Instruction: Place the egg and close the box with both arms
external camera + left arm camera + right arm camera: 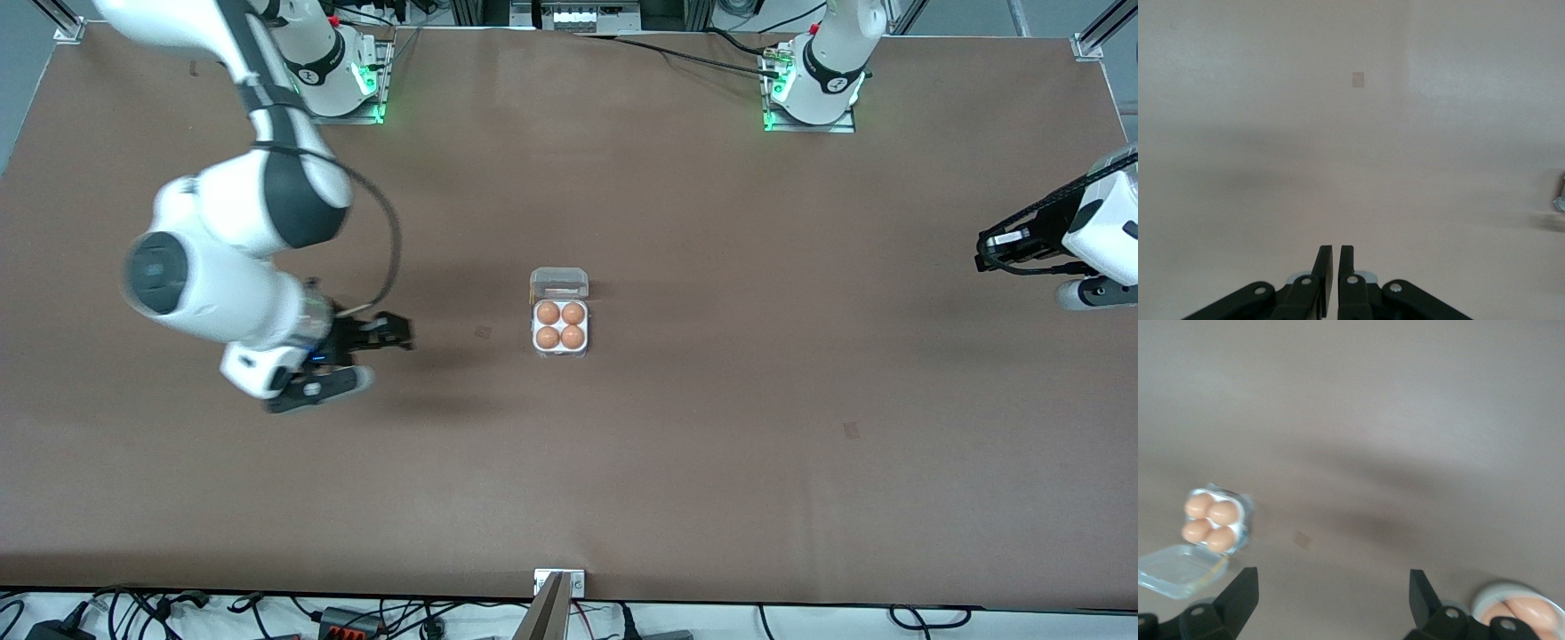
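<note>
The clear-plastic box (560, 325) sits mid-table with its lid (559, 283) swung open, lying flat on the side toward the robots' bases. Four brown eggs (560, 324) fill its cells. My right gripper (398, 333) is high over the table beside the box, toward the right arm's end, open and empty. The right wrist view shows its fingers (1238, 590) spread wide, with the box (1213, 520) and its open lid (1178, 570) ahead. My left gripper (989, 251) waits at the left arm's end of the table, shut and empty (1336, 252).
A round white bowl (1511, 603) holding eggs shows at the edge of the right wrist view, close by the right gripper; in the front view the right arm hides it. Small tape marks (483, 332) lie on the brown tabletop.
</note>
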You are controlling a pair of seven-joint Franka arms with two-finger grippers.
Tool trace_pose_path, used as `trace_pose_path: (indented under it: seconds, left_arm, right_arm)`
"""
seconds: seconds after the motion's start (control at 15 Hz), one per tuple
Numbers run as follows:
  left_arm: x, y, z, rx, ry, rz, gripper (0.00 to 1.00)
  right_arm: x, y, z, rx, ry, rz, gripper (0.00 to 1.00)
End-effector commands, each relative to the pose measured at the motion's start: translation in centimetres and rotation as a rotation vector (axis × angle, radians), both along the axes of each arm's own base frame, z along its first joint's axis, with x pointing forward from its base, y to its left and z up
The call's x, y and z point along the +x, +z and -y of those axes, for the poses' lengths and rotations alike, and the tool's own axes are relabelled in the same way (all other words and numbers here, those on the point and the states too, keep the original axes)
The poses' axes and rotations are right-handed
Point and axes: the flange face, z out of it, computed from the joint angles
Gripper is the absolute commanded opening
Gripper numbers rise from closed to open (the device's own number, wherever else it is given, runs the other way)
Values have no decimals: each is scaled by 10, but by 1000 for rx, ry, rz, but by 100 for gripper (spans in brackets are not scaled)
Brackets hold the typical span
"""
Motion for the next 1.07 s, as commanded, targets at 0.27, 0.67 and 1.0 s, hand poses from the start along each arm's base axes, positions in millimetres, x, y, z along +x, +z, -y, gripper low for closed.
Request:
trace_pose_path:
  seconds: [0.27, 0.67, 1.0]
  left_arm:
    - [-5, 4, 0, 5, -10, -25, 5]
    - [-6, 4, 1, 5, -8, -33, 4]
    - [-8, 3, 10, 1, -27, -51, 4]
  right_arm:
    - [-10, 39, 83, -63, -99, -93, 100]
    - [-11, 120, 144, -70, -184, -12, 100]
    - [-26, 158, 204, -63, -240, 35, 100]
